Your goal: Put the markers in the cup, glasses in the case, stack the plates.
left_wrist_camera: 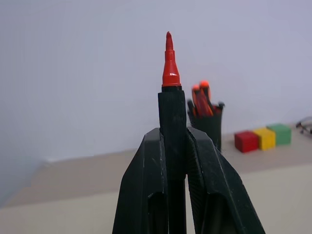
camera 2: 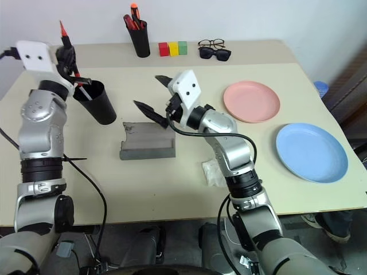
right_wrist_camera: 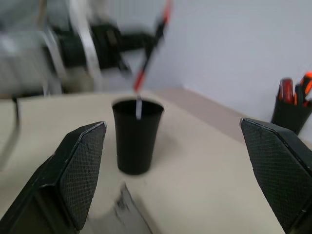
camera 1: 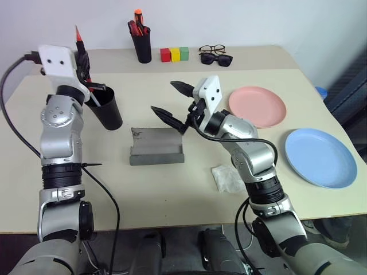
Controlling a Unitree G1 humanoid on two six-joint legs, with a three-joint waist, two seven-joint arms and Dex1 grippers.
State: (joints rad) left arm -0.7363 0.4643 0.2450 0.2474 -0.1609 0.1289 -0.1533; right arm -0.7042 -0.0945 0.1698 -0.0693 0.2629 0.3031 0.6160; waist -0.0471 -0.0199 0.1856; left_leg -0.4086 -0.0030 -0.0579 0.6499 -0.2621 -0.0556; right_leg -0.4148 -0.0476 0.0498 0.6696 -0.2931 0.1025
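Note:
My left gripper [camera 1: 83,60] is shut on the red marker [camera 1: 77,35], whose tip points up; it hangs above the wide black cup [camera 1: 107,110]. In the left wrist view the fingers [left_wrist_camera: 146,185] clamp the marker's black section [left_wrist_camera: 171,112]. The marker's white lower end points down at the cup [right_wrist_camera: 135,139]. My right gripper [camera 1: 172,102] is open and empty above the grey case [camera 1: 156,146], facing the cup. The wire-frame glasses [camera 1: 212,49] lie at the back of the table. The pink plate [camera 1: 257,106] and the blue plate [camera 1: 320,156] lie apart on the right.
Black sunglasses [camera 1: 217,59] lie just in front of the glasses. A black pen holder [camera 1: 141,44] with red and orange pens and three coloured blocks [camera 1: 174,54] stand at the back. A crumpled white scrap [camera 1: 227,177] lies near the right forearm.

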